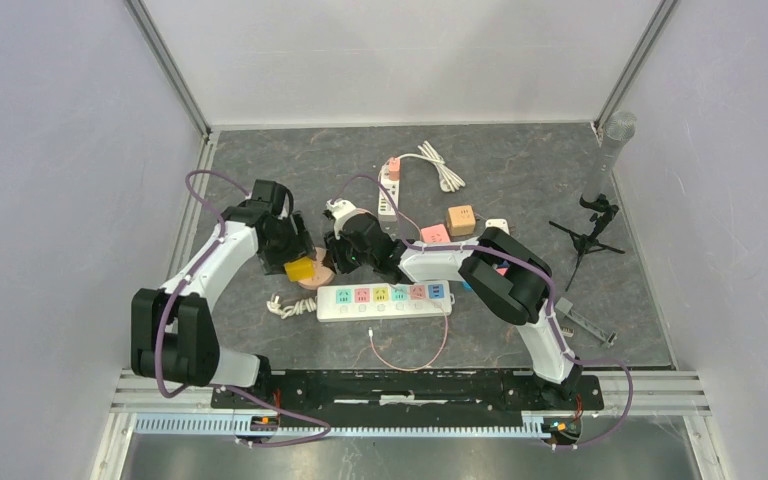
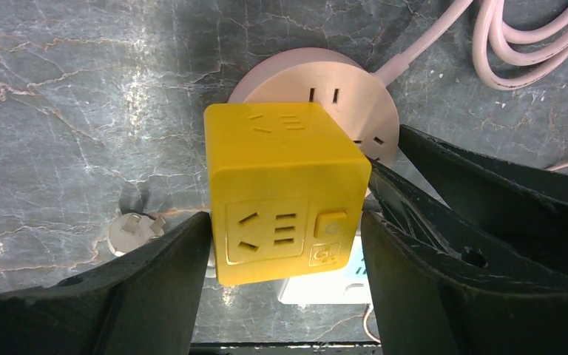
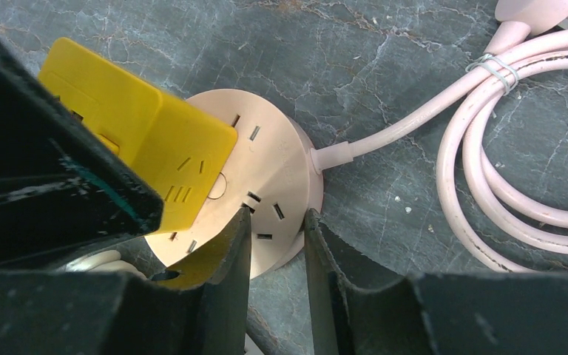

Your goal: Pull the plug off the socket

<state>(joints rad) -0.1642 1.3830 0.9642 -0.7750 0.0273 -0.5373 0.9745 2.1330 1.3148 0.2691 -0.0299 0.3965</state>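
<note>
Yellow plastic cube plug adapter sits over the pale pink round socket disc, on the left part of the grey marbled tabletop. Left gripper: jaws wide, one finger against each flank of the cube; a firm clamp cannot be told. Right gripper: jaws nearly together, pinching the disc's rim to hold it down. Cube looks tilted against the disc face; prongs hidden, so separation unconfirmed. Judged mid-pull: bracing done, clean lift-off remains
</note>
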